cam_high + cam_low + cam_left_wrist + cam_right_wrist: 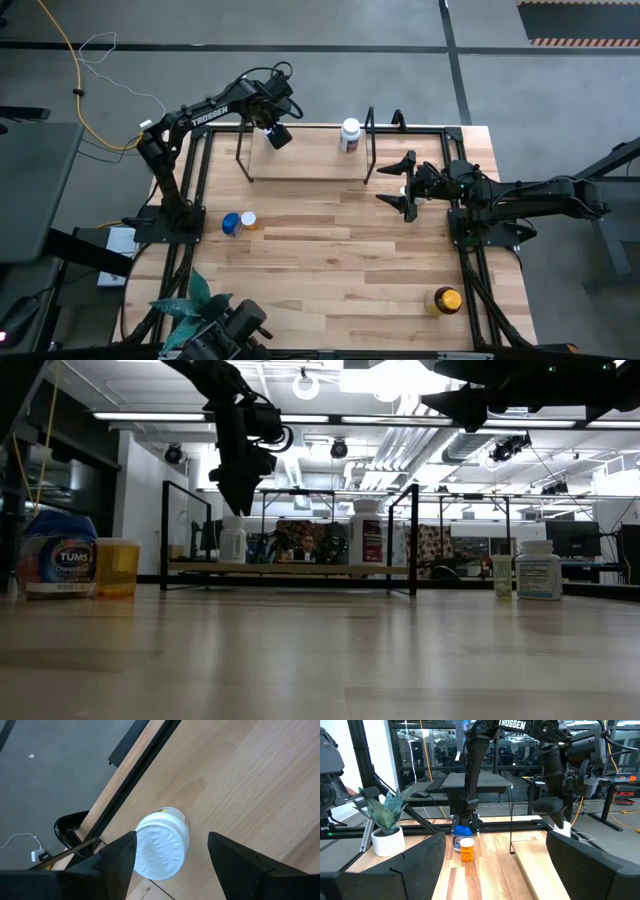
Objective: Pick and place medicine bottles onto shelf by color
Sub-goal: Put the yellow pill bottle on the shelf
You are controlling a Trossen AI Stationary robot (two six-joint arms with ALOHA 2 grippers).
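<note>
"TUMS" is read on the blue bottle (58, 555) on the pale wood surface (340, 260), "TROSSEN" on the left arm (205, 115), whose left tool (170, 855) is held open above a white bottle (161, 845) on the shelf (305, 155); the right tool (408, 188) is seen open, empty.

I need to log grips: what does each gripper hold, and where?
Nothing is held. The left gripper stands open around a white bottle on the shelf; the right gripper is open, empty.
</note>
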